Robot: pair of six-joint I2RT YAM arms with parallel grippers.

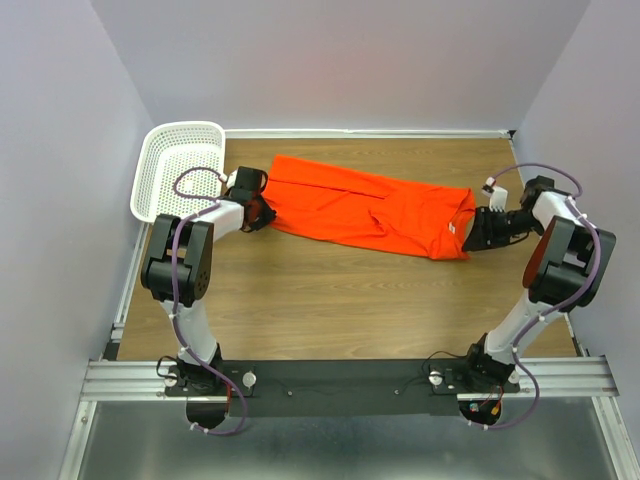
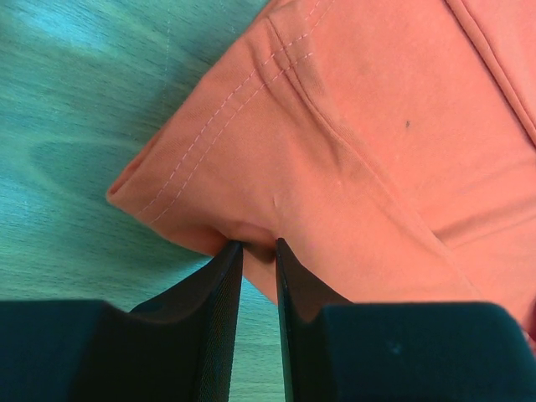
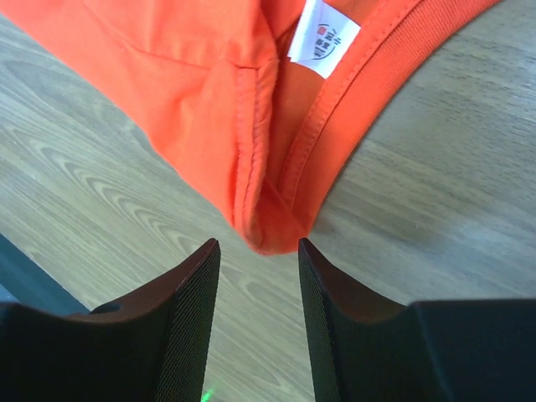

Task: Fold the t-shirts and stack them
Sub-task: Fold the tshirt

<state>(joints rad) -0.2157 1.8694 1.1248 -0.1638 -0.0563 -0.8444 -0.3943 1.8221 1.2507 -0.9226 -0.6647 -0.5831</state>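
The orange-red t-shirt (image 1: 370, 205) lies folded into a long band across the far half of the wooden table, its collar and white tag (image 1: 453, 227) at the right end. My left gripper (image 1: 262, 212) is at the shirt's left end. In the left wrist view its jaws (image 2: 257, 244) are pinched shut on the edge of the fabric (image 2: 360, 151) beside a stitched hem. My right gripper (image 1: 472, 232) is at the collar end. In the right wrist view it is open (image 3: 258, 243), and the collar corner (image 3: 268, 226) lies just ahead of its fingertips, below the tag (image 3: 323, 38).
A white perforated basket (image 1: 185, 127) stands at the far left corner, just behind the left gripper. Walls close in the table on the left, far and right sides. The wooden tabletop (image 1: 340, 300) shows bare between the shirt and the arm bases.
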